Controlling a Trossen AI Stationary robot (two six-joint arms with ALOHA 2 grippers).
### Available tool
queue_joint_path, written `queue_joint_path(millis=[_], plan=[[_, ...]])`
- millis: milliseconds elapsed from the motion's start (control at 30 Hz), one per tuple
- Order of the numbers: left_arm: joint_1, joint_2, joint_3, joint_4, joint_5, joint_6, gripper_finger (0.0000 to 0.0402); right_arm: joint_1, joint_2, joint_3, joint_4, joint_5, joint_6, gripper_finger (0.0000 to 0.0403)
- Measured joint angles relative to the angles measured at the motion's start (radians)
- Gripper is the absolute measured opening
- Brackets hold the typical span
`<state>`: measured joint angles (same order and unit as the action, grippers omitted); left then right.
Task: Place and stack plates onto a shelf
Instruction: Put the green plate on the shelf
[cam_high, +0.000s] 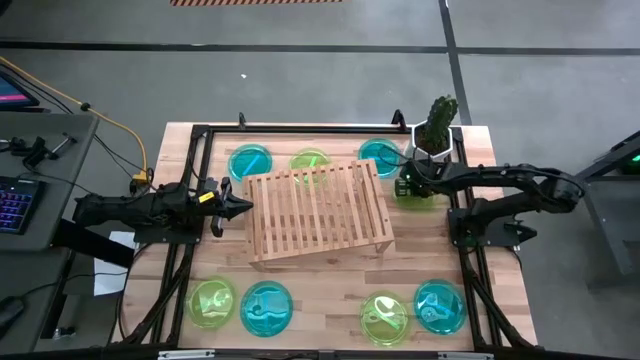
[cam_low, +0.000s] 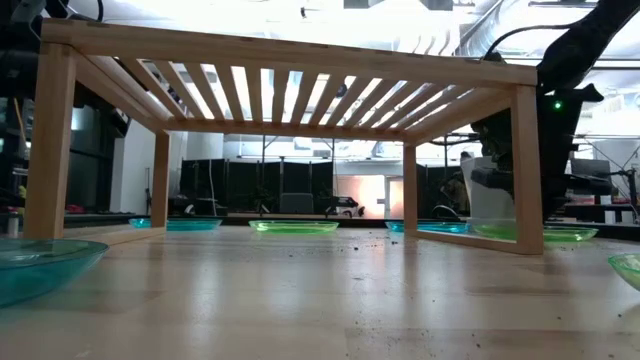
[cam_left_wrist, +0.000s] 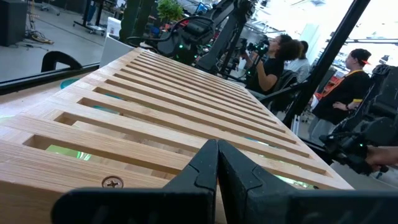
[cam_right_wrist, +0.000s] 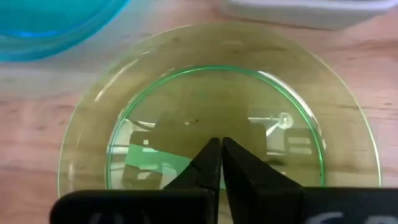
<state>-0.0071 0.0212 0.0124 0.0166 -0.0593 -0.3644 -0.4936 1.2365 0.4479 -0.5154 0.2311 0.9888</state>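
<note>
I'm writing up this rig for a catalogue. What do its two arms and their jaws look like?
Both arms are matte black, built of jointed segments with black cabling. The left gripper ends in slim, pointed black jaws and carries a small yellow marking behind them. The right gripper shows small green lights near its wrist.

The butcher-block counter (cam_high: 330, 285) carries the slatted wooden shelf (cam_high: 318, 210) at its middle, slightly askew. Eight plates lie directly on the counter: four behind the shelf, four along the near edge. A potted plant (cam_high: 436, 130) stands at the far right corner.
</note>
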Motion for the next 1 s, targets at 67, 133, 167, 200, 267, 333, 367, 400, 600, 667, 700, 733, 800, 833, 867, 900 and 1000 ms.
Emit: queue_joint_path(millis=[67, 133, 167, 200, 267, 333, 367, 400, 600, 667, 700, 733, 800, 833, 867, 900, 1000], plan=[[0.000, 0.000, 0.000, 0.000, 0.000, 0.000, 0.0000, 0.025, 0.001, 0.000, 0.009, -0.008, 0.018, 0.0005], [0.000, 0.000, 0.000, 0.000, 0.000, 0.000, 0.0000, 0.052, 0.000, 0.000, 0.027, -0.022, 0.035, 0.0002], [0.000, 0.000, 0.000, 0.000, 0.000, 0.000, 0.0000, 0.065, 0.000, 0.000, 0.037, -0.029, 0.050, 0.0003], [0.000, 0.000, 0.000, 0.000, 0.000, 0.000, 0.0000, 0.076, 0.000, -0.001, 0.047, -0.039, 0.061, 0.0004], [0.000, 0.000, 0.000, 0.000, 0.000, 0.000, 0.0000, 0.099, -0.002, -0.001, 0.064, -0.063, 0.070, 0.0005], [0.000, 0.000, 0.000, 0.000, 0.000, 0.000, 0.0000, 0.121, -0.015, 0.011, 0.039, -0.076, 0.069, 0.0004], [0.000, 0.000, 0.000, 0.000, 0.000, 0.000, 0.0000, 0.132, -0.025, 0.024, 0.029, -0.075, 0.067, 0.0004], [0.000, 0.000, 0.000, 0.000, 0.000, 0.000, 0.0000, 0.142, -0.040, 0.043, 0.011, -0.072, 0.064, 0.0004], [0.000, 0.000, 0.000, 0.000, 0.000, 0.000, 0.0000, 0.245, -0.163, 0.173, -0.232, -0.022, 0.090, 0.0004], [0.000, 0.000, 0.000, 0.000, 0.000, 0.000, 0.0000, 0.328, -0.207, 0.181, -0.301, -0.009, 0.211, 0.0005], [0.000, 0.000, 0.000, 0.000, 0.000, 0.000, 0.0000, 0.376, -0.229, 0.176, -0.319, 0.001, 0.283, 0.0007], [0.000, 0.000, 0.000, 0.000, 0.000, 0.000, 0.0000, 0.431, -0.251, 0.169, -0.318, 0.013, 0.361, 0.0010], [0.000, 0.000, 0.000, 0.000, 0.000, 0.000, 0.0000, 0.551, -0.277, 0.148, -0.310, 0.057, 0.543, 0.0021], [0.000, 0.000, 0.000, 0.000, 0.000, 0.000, 0.0000, 0.609, -0.282, 0.141, -0.315, 0.080, 0.631, 0.0029], [0.000, 0.000, 0.000, 0.000, 0.000, 0.000, 0.0000, 0.664, -0.282, 0.139, -0.318, 0.104, 0.715, 0.0038], [0.000, 0.000, 0.000, 0.000, 0.000, 0.000, 0.0000, 0.713, -0.281, 0.139, -0.318, 0.132, 0.796, 0.0048], [0.000, 0.000, 0.000, 0.000, 0.000, 0.000, 0.0000, 0.834, -0.254, 0.139, -0.358, 0.204, 1.036, 0.0082]])
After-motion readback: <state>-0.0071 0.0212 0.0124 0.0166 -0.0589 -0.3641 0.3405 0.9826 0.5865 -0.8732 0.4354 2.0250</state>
